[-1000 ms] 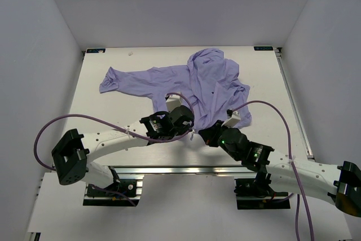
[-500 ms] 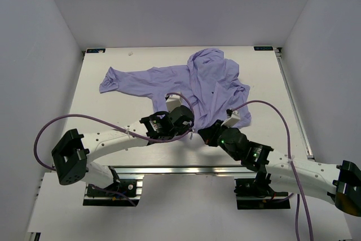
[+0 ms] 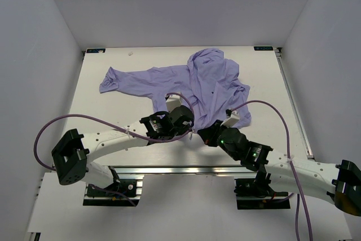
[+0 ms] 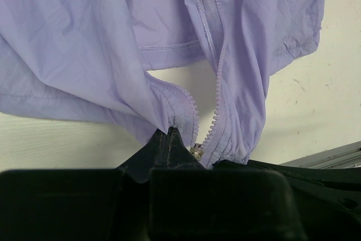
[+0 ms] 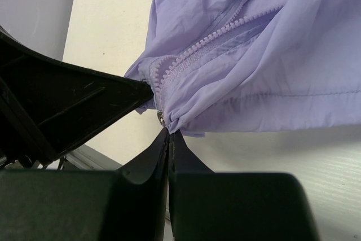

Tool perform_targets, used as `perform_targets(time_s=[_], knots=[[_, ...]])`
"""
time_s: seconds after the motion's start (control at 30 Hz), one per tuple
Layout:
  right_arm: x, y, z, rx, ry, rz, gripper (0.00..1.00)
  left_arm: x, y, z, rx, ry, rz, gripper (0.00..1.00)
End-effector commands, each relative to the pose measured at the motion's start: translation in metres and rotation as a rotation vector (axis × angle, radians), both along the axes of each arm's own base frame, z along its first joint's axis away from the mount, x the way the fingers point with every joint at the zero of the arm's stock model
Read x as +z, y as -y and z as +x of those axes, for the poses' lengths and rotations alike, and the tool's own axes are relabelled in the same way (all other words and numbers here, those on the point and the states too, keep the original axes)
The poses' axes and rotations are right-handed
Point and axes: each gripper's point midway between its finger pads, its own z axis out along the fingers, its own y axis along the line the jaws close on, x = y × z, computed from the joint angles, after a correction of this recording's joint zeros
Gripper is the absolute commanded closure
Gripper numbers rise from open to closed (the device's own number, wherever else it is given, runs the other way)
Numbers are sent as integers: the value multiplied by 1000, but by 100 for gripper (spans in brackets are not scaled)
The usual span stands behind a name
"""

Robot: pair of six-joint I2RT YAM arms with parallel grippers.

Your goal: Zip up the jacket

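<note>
The left gripper (image 4: 169,135) and right gripper (image 5: 169,135) pinched the jacket (image 3: 208,80) at its near edge, side by side; the open zipper (image 4: 216,95) ran straight away toward the far side.

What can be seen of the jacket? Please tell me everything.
The jacket is thin lavender fabric, wrinkled, lying on the white table, one long sleeve stretched to the left. Its zipper is open near the bottom hem, the two rows of teeth apart. The left claw and the right claw are shut on that hem, one each side of the zipper.
</note>
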Motion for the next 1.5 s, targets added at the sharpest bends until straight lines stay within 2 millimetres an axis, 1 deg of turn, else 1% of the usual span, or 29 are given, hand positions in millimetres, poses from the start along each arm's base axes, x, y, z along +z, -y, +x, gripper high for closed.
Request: perform_targets(time_s=[0.0,0.27,0.47,0.7,0.8,0.87,0.9,0.93,0.97,1.03,1.07,1.17,1.23,1.33,1.37,1.4,1.47], knots=[[19,-7,5,-9,34,61,100,17,-2,2,16,35,-46,100],[23,-5,8,-28,49,83,100,18,-2,1,10,31,-51,100],[27,-8,9,-21,59,95,100,18,-1,1,8,31,-51,100],[27,-6,8,-26,57,101,100,19,-2,0,7,31,-52,100],[20,-4,6,-26,30,90,100,19,-5,0,14,34,-45,100],[12,-3,2,-9,18,69,100,20,-6,1,18,39,-42,100],[3,0,-2,5,2,24,100,20,-7,1,23,40,-39,100],[1,1,-3,5,-14,-1,100,21,-10,3,32,47,-30,100],[-22,12,-8,5,-67,-105,100,18,-13,2,37,41,-13,100],[-44,23,-16,3,-145,-207,100,14,-18,2,48,39,3,100],[-61,33,-23,9,-195,-286,100,11,-19,1,46,36,9,100],[-85,38,-38,50,-272,-353,100,-1,-18,-6,5,15,17,100],[-91,37,-41,75,-281,-366,100,-10,-16,-10,-21,-5,31,100],[-97,38,-41,102,-273,-415,100,-27,-19,-18,-48,-53,64,100],[-103,40,-42,102,-288,-442,100,-33,-21,-21,-53,-66,76,100],[-101,37,-42,110,-289,-446,100,-36,-21,-23,-58,-78,77,100],[-106,35,-42,132,-290,-482,90,-39,-21,-25,-65,-86,79,100]])
